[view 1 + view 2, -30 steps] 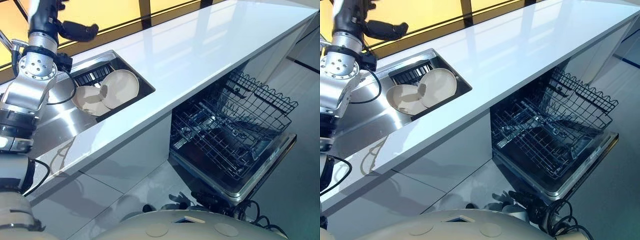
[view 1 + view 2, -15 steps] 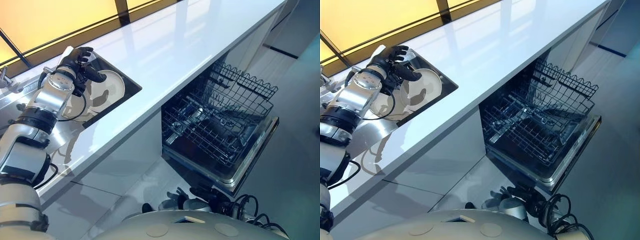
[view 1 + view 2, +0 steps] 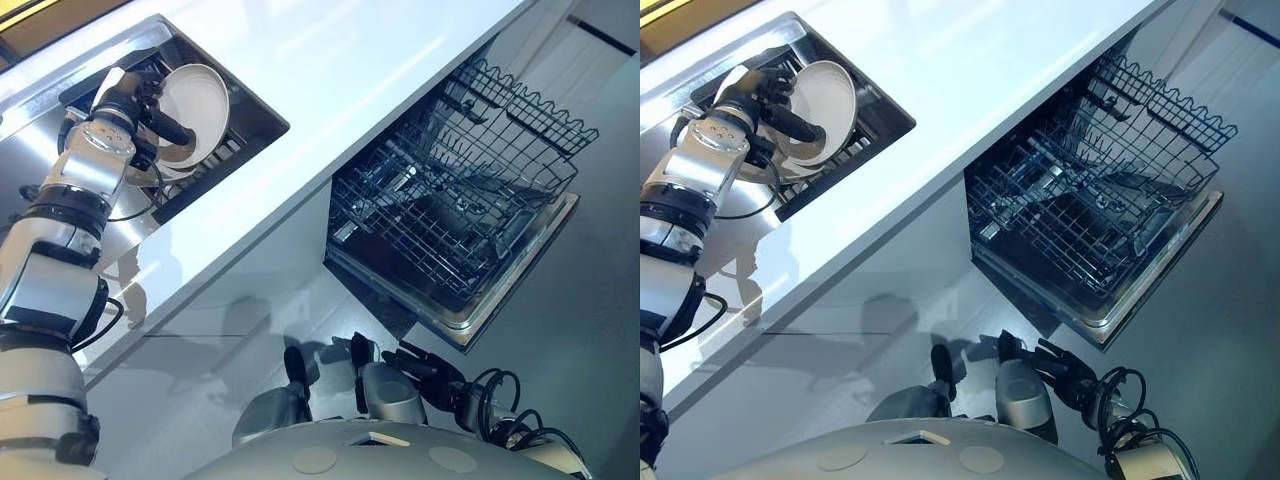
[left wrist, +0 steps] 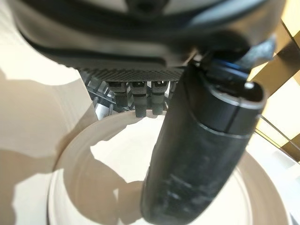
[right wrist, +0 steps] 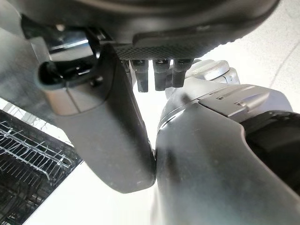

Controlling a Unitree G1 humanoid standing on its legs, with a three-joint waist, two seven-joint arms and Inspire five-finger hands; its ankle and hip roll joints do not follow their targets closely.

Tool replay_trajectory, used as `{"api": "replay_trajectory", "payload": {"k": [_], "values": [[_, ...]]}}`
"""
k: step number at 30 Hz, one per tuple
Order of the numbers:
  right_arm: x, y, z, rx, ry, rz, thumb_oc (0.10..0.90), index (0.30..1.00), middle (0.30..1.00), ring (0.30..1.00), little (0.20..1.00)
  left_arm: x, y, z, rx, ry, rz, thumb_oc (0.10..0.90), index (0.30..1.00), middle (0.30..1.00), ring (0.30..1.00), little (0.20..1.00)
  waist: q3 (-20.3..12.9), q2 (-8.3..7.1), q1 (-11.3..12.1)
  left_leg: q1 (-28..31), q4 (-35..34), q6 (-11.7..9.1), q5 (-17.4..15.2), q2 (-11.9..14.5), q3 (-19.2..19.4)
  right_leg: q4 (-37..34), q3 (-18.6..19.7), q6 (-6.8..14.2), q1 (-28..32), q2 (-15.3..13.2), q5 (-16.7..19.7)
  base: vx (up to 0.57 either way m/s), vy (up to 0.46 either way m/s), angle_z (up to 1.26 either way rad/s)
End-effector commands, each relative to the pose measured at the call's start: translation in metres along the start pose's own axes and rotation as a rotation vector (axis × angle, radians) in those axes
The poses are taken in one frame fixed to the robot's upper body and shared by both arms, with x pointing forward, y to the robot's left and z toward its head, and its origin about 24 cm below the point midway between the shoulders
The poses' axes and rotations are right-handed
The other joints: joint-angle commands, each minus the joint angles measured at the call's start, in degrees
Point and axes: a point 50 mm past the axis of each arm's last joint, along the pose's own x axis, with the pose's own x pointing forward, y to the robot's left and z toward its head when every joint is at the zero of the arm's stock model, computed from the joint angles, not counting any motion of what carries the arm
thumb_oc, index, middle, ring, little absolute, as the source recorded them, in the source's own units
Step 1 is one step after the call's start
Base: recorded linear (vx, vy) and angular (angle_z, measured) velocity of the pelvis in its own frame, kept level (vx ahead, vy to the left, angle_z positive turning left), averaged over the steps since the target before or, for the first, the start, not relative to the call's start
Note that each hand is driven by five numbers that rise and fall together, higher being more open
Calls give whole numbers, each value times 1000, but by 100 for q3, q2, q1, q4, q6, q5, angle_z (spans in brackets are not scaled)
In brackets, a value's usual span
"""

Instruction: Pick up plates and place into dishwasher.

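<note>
The left hand (image 3: 140, 105) is open around a white plate (image 3: 200, 90), with the thumb across its face and the fingers behind its rim. The plate stands tilted past the thumb, in the sink (image 3: 262, 118).

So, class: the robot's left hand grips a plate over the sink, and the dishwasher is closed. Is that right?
No. The dishwasher is open, not closed: the left eye view shows its door down and its racks pulled out. The left hand does not yet grip a plate either: it is open around one in the sink.

Plates (image 3: 195, 100) in sink (image 3: 262, 118) — dishwasher (image 3: 455, 225) lower right.
</note>
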Motion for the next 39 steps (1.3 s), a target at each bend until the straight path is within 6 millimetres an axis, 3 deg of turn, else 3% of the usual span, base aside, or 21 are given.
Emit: {"api": "replay_trajectory", "payload": {"k": [1, 5, 20, 32, 39], "values": [[-10, -13, -29, -45, 99, -13, 800, 900, 900, 900, 900, -4, 68, 41, 115, -133, 273, 800, 900, 900, 900, 900, -43, 112, -101, -215, 553, 50, -789, -205, 362, 569, 475, 559, -521, 233, -129, -5, -56, 3], [-10, -12, -33, -28, 99, -5, 800, 900, 900, 900, 900, -6, 76, 44, 105, -176, 365, 800, 900, 900, 900, 900, -3, 54, -79, -246, 568, 51, -795, -195, 350, 532, 473, 554, -517, 245, -106, -13, -54, 6], [-14, -10, -52, -18, 142, 5, 800, 900, 900, 900, 900, -27, 71, 60, -89, -513, 595, 800, 900, 900, 900, 900, -127, -45, 4, -120, 578, 55, -834, -193, 325, 514, 465, 528, -390, 272, -109, 1, -8, 2], [-16, -9, -63, -17, 169, 3, 800, 900, 900, 900, 900, -28, 65, 48, -49, -513, 563, 800, 900, 900, 900, 900, -240, -85, 24, 4, 554, 72, -865, -188, 349, 494, 454, 561, -302, 291, -91, 8, -5, 0], [-19, -12, -67, -22, 179, -7, 800, 900, 900, 900, 900, -21, 68, 38, -4, -409, 489, 800, 900, 900, 900, 900, -238, -114, -44, 14, 601, 85, -883, -167, 445, 492, 487, 609, -323, 295, -39, 8, 2, -1]]}}
